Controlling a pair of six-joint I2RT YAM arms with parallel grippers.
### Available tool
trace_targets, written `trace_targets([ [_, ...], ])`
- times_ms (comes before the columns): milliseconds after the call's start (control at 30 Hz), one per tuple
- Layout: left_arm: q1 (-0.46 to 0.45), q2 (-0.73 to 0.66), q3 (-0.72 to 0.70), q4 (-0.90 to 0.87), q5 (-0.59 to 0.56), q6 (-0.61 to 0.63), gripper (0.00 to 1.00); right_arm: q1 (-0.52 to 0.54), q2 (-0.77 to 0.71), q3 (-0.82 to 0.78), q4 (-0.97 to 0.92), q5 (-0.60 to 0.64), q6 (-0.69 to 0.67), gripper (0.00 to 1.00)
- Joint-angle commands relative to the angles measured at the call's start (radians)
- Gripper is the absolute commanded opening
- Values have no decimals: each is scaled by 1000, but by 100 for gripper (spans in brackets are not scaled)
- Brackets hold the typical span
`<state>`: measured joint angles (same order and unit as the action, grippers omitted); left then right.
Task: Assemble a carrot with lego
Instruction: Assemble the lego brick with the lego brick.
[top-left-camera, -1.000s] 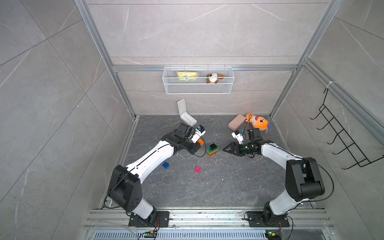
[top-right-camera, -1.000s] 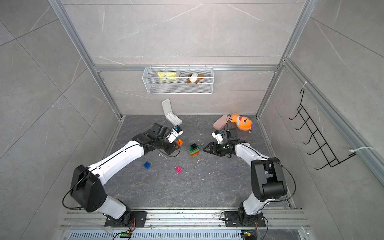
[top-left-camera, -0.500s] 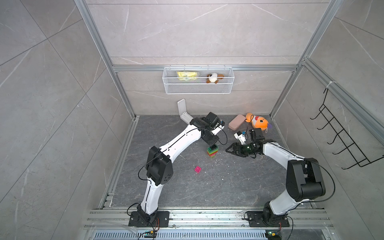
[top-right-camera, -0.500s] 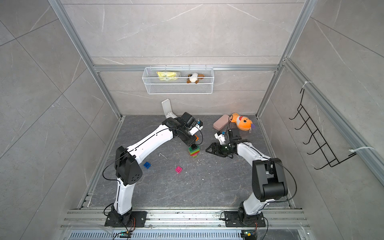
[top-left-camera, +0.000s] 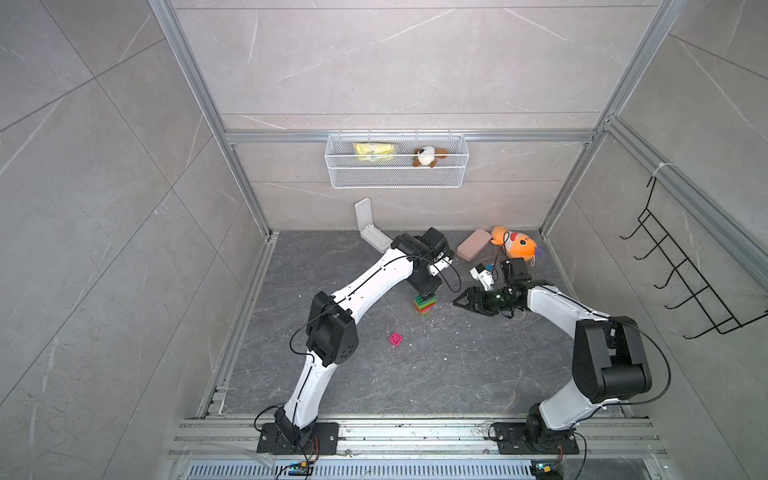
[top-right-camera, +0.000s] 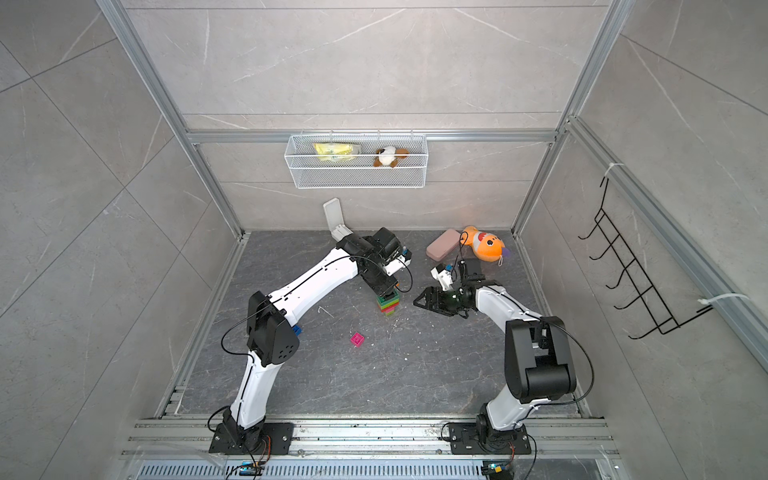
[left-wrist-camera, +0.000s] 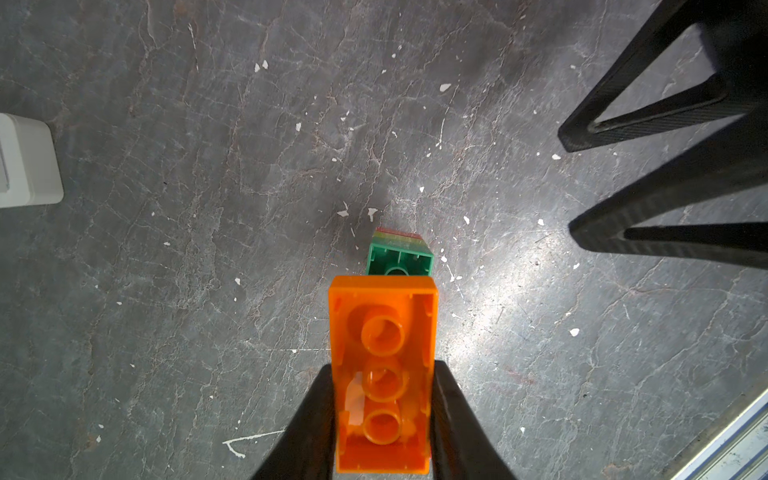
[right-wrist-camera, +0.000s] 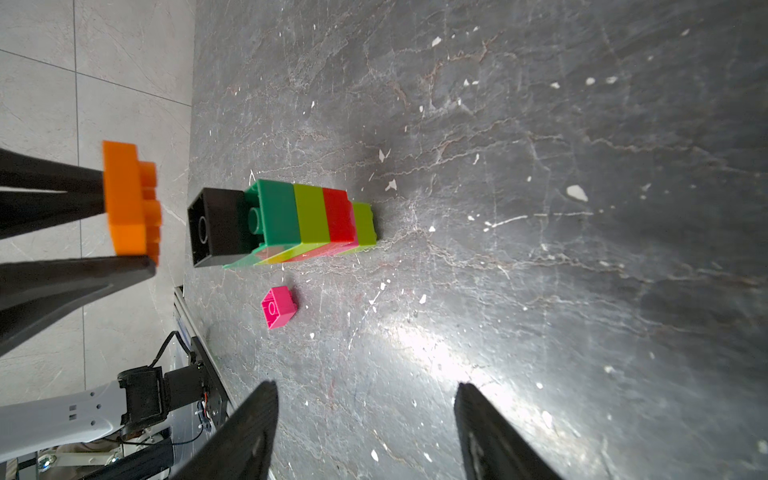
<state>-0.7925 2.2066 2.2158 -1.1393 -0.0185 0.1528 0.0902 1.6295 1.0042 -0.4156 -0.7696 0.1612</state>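
Grey tiled walls (top-left-camera: 374, 62), dark stone floor (top-left-camera: 457, 374), white wire basket (top-left-camera: 397, 176), black hook rack (top-left-camera: 681, 286).

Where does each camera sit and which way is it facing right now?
Top views: overhead, looking down at the floor; left arm, right arm whole.
Left wrist: looks down past the left hand, shut on the orange brick, onto the stack.
Right wrist: low, looks along the floor at the stack; right hand open.
Shared: both wrist views show stack and orange brick.
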Motion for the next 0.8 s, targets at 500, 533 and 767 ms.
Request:
trace_targets([
  [500, -10, 30, 42, -45, -9, 40, 14, -7, -1, -18, -11, 4, -21, 70],
  [533, -11, 31, 44, -45, -9, 40, 14, -7, 0, -18, -11, 5, -22, 70],
  [767, -13, 36, 41, -46, -18, 45, 14, -6, 3, -19, -9, 4, -21, 70],
])
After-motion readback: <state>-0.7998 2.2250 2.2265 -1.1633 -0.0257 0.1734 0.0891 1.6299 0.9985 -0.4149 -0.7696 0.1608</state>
